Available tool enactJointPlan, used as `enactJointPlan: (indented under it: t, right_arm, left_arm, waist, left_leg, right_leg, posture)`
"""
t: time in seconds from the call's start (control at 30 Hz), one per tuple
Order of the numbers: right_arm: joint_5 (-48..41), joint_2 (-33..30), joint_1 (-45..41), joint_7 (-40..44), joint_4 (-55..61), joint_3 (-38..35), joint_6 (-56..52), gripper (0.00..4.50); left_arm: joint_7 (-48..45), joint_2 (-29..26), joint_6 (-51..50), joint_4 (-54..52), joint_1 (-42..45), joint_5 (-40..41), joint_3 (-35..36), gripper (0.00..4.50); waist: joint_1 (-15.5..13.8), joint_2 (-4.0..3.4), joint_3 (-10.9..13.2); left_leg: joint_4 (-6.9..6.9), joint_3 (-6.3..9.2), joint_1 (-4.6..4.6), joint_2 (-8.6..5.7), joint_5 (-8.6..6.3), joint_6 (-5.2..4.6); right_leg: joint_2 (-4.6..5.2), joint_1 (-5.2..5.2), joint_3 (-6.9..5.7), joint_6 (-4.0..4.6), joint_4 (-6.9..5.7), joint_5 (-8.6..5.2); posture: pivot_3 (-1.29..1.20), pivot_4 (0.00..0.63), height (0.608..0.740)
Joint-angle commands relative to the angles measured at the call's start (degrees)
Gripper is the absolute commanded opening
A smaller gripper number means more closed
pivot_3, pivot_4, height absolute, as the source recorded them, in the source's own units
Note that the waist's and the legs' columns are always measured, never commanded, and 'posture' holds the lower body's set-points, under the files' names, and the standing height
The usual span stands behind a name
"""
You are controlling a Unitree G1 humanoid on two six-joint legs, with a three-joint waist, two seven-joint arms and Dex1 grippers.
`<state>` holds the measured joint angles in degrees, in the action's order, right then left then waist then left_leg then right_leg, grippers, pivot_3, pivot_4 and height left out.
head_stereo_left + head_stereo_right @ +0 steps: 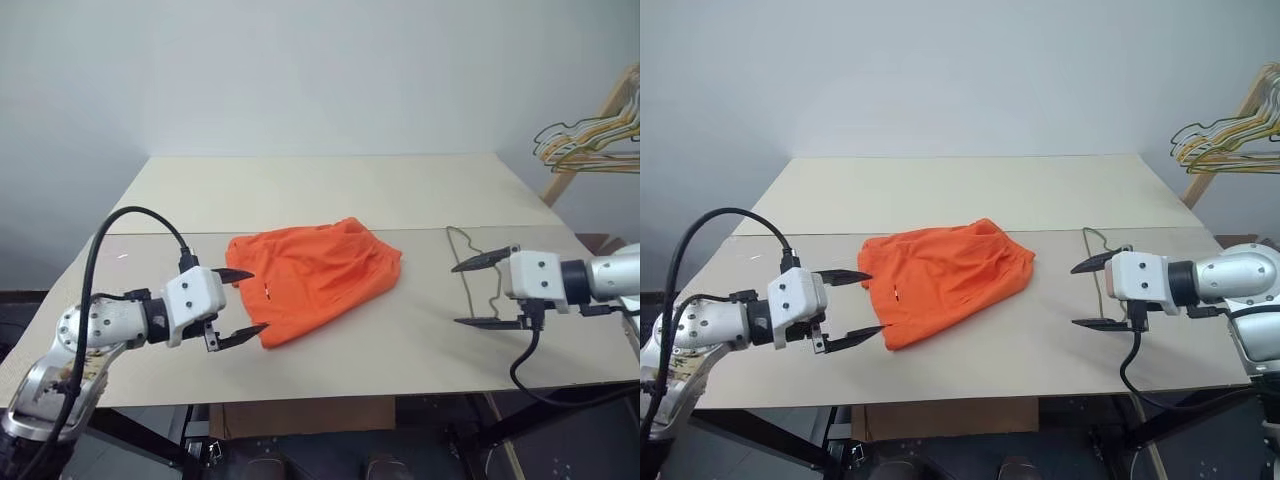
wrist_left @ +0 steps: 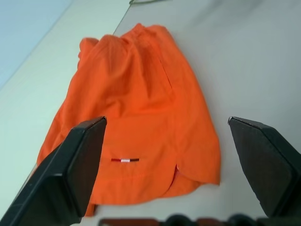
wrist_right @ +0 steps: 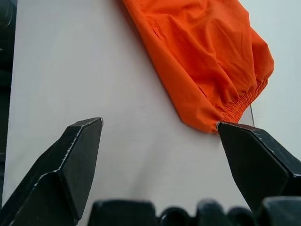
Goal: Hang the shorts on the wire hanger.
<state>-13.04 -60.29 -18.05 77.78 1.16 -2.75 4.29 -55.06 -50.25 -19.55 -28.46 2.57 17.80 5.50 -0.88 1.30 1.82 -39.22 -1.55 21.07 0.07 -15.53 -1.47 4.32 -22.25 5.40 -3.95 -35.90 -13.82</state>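
while nothing has yet been picked up, the scene shows a pale table (image 1: 330,190) seen from above the robot's two arms. on the left, the left gripper (image 1: 238,304) hovers over the left part of the table with its two black fingers spread wide and empty, pointing toward the shorts and just beside them without touching. in the middle lie the shorts (image 1: 315,275), bright orange, spread in a loose rumpled heap flat on the tabletop, with a small white tag near the hem closest to the left gripper and the gathered elastic waistband at the end toward the right arm. to the right of the shorts, a little apart from them, the wire hanger (image 1: 463,247) lies flat on the table; it is thin and partly hidden behind the right gripper (image 1: 480,292), so only part of its frame can be made out. the right gripper hangs over the hanger with its fingers also spread wide and holding nothing. at the far right, off the table, a bunch of other hangers (image 1: 588,138) hangs on a wooden stand.

judging by this, the task is at its very beginning: both the shorts and the hanger remain untouched on the table, and lifting them and draping the shorts over the hanger is all still to do.
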Motion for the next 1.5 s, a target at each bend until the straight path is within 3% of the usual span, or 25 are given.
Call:
enactJointPlan:
  t: [0.03, 0.43, 0.8, 0.9, 1.3, 1.5]
  right_arm:
    - [-0.8, -1.2, 0.3, -0.9, 2.6, -1.8, -1.5, 4.48]
    - [-1.0, -0.2, 8.6, -7.3, 10.4, -5.0, -5.0, 4.48]
    - [-1.6, 0.0, 13.2, -10.5, 14.4, -7.0, -6.6, 4.48]
    - [-1.6, 0.1, 13.5, -10.8, 14.6, -7.1, -6.6, 4.5]
    - [-0.2, 0.7, 10.9, -10.9, 13.0, -4.3, -5.5, 4.5]
    - [8.1, 3.6, 5.2, -14.6, 8.3, 2.3, -1.5, 4.5]
  left_arm:
    - [-1.2, -0.8, 0.5, -0.7, -0.1, -0.1, -0.9, 4.5]
    - [-11.5, -1.8, 8.1, 16.3, 6.0, -5.6, -11.1, 4.5]
    - [-12.3, 2.2, 13.0, 26.4, 11.7, -12.8, -17.9, 4.5]
    - [-12.8, 2.6, 13.4, 27.2, 11.5, -13.2, -18.3, 3.93]
    - [-10.8, 4.3, 14.2, 29.5, 11.2, -16.3, -19.0, 0.01]
    - [-12.3, 1.7, 15.7, 26.5, 9.0, -15.6, -17.4, 0.01]
  waist:
    - [0.1, 0.0, 0.0]
    - [0.9, -0.03, 0.0]
    - [2.3, -0.01, 0.0]
    - [2.8, -0.01, 0.0]
    - [3.5, -0.01, 0.0]
    - [3.7, 0.0, 0.0]
  left_leg:
    - [0.0, 0.0, 0.0, 0.0, 0.0, 0.0]
    - [0.0, -0.11, -0.01, 0.01, 0.02, 0.0]
    - [0.0, -0.14, 0.04, 0.01, 0.01, -0.01]
    - [0.0, -0.13, 0.03, 0.03, 0.01, -0.01]
    - [0.0, -0.12, 0.03, 0.03, 0.02, -0.01]
    - [0.0, -0.14, 0.0, 0.04, 0.02, -0.01]
  right_leg:
    - [0.0, 0.0, 0.0, 0.0, 0.0, 0.0]
    - [-0.05, -0.01, -0.01, 0.04, -0.01, -0.03]
    - [-0.04, -0.04, 0.03, 0.02, 0.0, -0.05]
    - [-0.06, -0.04, 0.02, 0.02, -0.01, -0.05]
    - [-0.05, -0.03, 0.05, 0.0, -0.01, -0.04]
    - [-0.06, -0.04, 0.08, 0.0, -0.03, -0.04]
  posture:
    - [0.05, 0.0, 0.74]
    - [-0.03, 0.0, 0.74]
    - [-0.07, 0.0, 0.74]
    - [-0.08, 0.0, 0.74]
    - [-0.07, 0.0, 0.74]
    - [-0.06, 0.0, 0.74]
